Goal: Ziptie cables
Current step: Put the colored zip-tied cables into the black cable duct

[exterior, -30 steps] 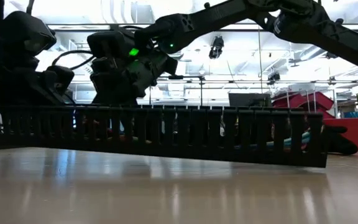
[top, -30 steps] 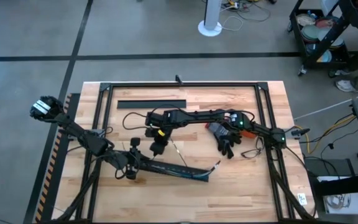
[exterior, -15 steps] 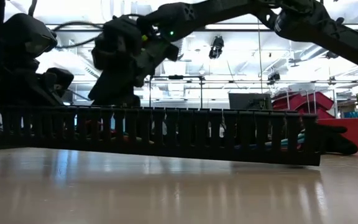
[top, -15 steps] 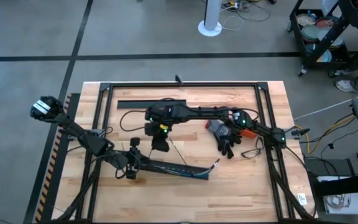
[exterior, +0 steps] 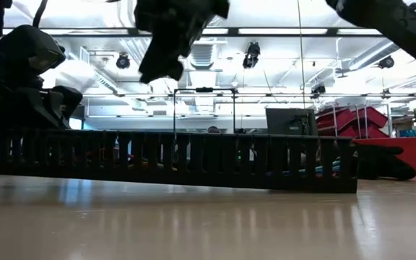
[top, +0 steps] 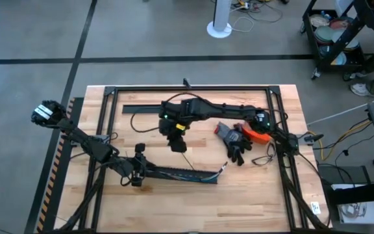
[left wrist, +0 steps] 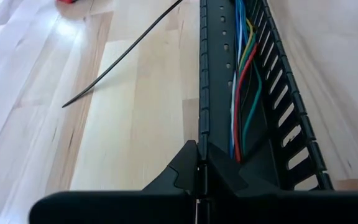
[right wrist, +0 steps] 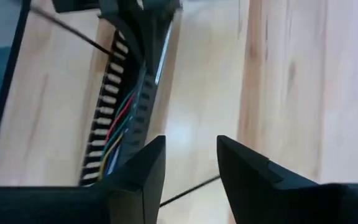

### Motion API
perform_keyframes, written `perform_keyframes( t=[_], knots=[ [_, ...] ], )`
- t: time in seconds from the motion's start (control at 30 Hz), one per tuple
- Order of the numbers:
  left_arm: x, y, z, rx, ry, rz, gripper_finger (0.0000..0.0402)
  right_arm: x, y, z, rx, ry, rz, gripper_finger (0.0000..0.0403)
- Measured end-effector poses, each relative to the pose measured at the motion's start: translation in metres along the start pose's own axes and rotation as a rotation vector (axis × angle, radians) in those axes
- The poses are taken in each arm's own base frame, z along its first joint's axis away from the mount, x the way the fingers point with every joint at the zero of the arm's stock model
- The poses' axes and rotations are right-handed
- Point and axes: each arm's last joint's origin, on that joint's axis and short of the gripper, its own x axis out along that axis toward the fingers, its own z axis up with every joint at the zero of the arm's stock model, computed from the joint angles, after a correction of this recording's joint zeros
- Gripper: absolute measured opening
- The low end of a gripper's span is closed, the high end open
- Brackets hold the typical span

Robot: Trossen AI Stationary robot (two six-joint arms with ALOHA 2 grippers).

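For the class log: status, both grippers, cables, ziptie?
Left gripper shut on duct. Right gripper open, raised above table. Coloured cables inside duct. Ziptie loose beside it.

I count one toothed duct (top: 177,174), one flat black strip (top: 158,108) at 12 o'clock, at least four cables (left wrist: 240,106), one ziptie (left wrist: 123,53), one black glove (top: 237,152)

This is an industrial robotics lab or workshop. A pale butcher-block wooden worktop (top: 252,195) framed with black metal rails stands on a grey concrete floor (top: 141,39) marked with dark tape lines. A black wheeled equipment cart (top: 333,39) stands nearby, and loose cabling (top: 255,13) lies on the floor. Bright ceiling light strips (exterior: 266,31), a dark monitor (exterior: 291,119) and red tool cabinets (exterior: 338,115) fill the open hall.
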Motion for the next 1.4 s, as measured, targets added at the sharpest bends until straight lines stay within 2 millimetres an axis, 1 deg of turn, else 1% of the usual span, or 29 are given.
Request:
perform_keyframes(
  t=[0.07, 0.13, 0.23, 0.3, 0.37, 0.5, 0.6, 0.67, 0.73, 0.83, 0.93, 1.03, 1.17, 1.27, 1.4],
  knots=[
    [0.000, 0.000, 0.000, -0.003, -0.001, -0.001, 0.0000, 0.003, 0.004, -0.003, 0.056, 0.028, 0.007, 0.0124],
    [0.000, 0.000, 0.000, -0.004, 0.000, 0.000, 0.0000, 0.011, 0.011, -0.004, 0.059, 0.032, 0.015, 0.0117],
    [0.000, 0.000, 0.000, -0.007, 0.000, 0.000, 0.0000, 0.033, 0.025, -0.001, 0.024, -0.034, 0.068, 0.0103],
    [0.000, 0.000, 0.000, -0.008, 0.002, 0.000, 0.0000, 0.050, 0.037, 0.000, -0.009, -0.079, 0.141, 0.0094],
    [0.000, 0.000, 0.000, -0.008, 0.004, 0.001, 0.0000, 0.064, 0.051, 0.001, -0.061, -0.134, 0.170, 0.0086],
    [0.000, 0.000, 0.000, -0.008, 0.004, 0.001, 0.0000, 0.092, 0.074, -0.001, -0.131, -0.246, 0.096, 0.0070],
    [0.000, 0.000, -0.001, -0.007, 0.005, 0.001, 0.0000, 0.104, 0.081, -0.003, -0.098, -0.311, -0.038, 0.0058],
    [0.000, 0.000, -0.001, -0.007, 0.005, 0.001, 0.0000, 0.109, 0.082, -0.005, -0.045, -0.336, -0.132, 0.0051],
    [0.000, 0.000, -0.001, -0.007, 0.005, 0.001, 0.0000, 0.110, 0.082, -0.007, -0.005, -0.337, -0.174, 0.0045],
    [0.000, 0.000, -0.001, -0.007, 0.005, 0.001, 0.0000, 0.111, 0.083, -0.007, 0.019, -0.344, -0.131, 0.0038],
    [0.000, 0.000, -0.001, -0.007, 0.005, 0.001, 0.0000, 0.113, 0.090, -0.008, -0.007, -0.331, -0.061, 0.0034],
    [0.000, 0.000, -0.001, -0.007, 0.005, 0.001, 0.0000, 0.114, 0.094, -0.008, 0.008, -0.338, -0.060, 0.0030],
    [0.000, 0.000, -0.001, -0.006, 0.007, 0.002, 0.0000, 0.113, 0.090, -0.007, 0.042, -0.354, -0.075, 0.0019],
    [0.000, 0.000, -0.001, -0.006, 0.007, 0.002, 0.0000, 0.116, 0.090, -0.005, 0.045, -0.378, -0.060, 0.0009],
    [0.000, 0.000, -0.001, -0.007, 0.008, 0.002, 0.0000, 0.125, 0.091, -0.009, 0.054, -0.361, -0.055, 0.0001]
  ],
)
